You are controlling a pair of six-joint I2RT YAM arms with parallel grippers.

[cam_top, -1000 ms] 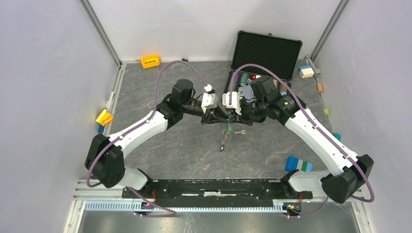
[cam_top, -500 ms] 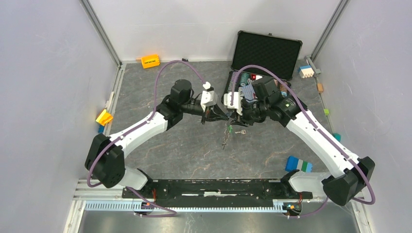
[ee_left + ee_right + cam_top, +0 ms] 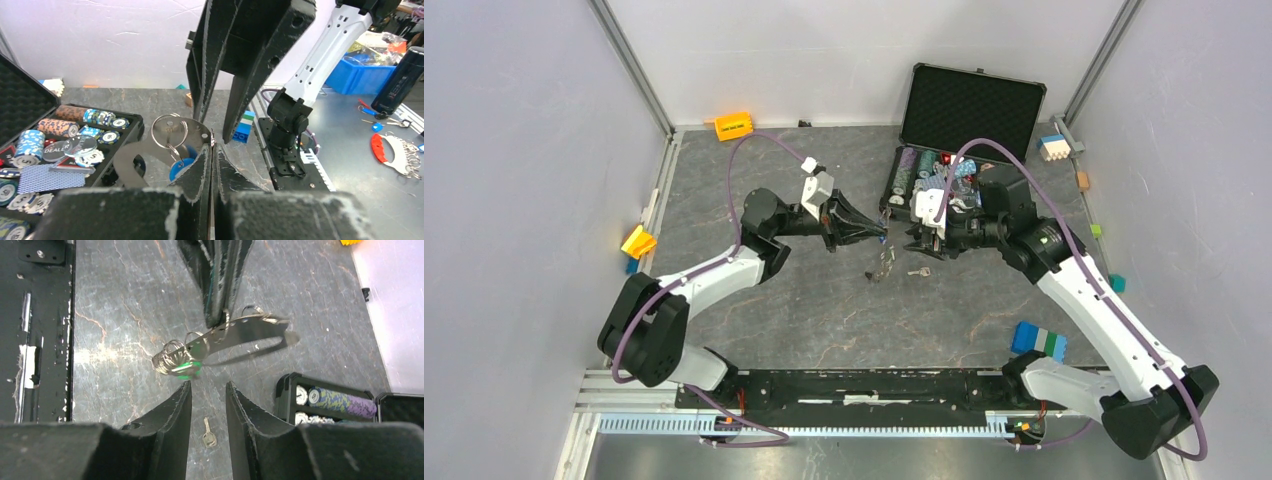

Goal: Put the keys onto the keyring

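The keyring (image 3: 250,331), a flat silver oval loop with a split ring, a coiled chain and a green tag (image 3: 187,368), hangs above the table. My left gripper (image 3: 212,148) is shut on its edge. In the top view that left gripper (image 3: 879,236) points right, with the keyring (image 3: 883,264) dangling below its tip. My right gripper (image 3: 208,385) is open and empty, just short of the tag. One small silver key (image 3: 209,435) lies flat on the table between its fingers. The key (image 3: 916,271) also shows in the top view, below the right gripper (image 3: 916,238).
An open black case (image 3: 969,100) with rows of poker chips (image 3: 914,170) stands behind the right gripper. A blue block (image 3: 1037,338) lies at the near right, an orange block (image 3: 734,126) at the back left and a yellow piece (image 3: 638,241) at the left edge.
My left gripper has shut on the keyring and risen a little. My right gripper has opened, let go of it and risen slightly.
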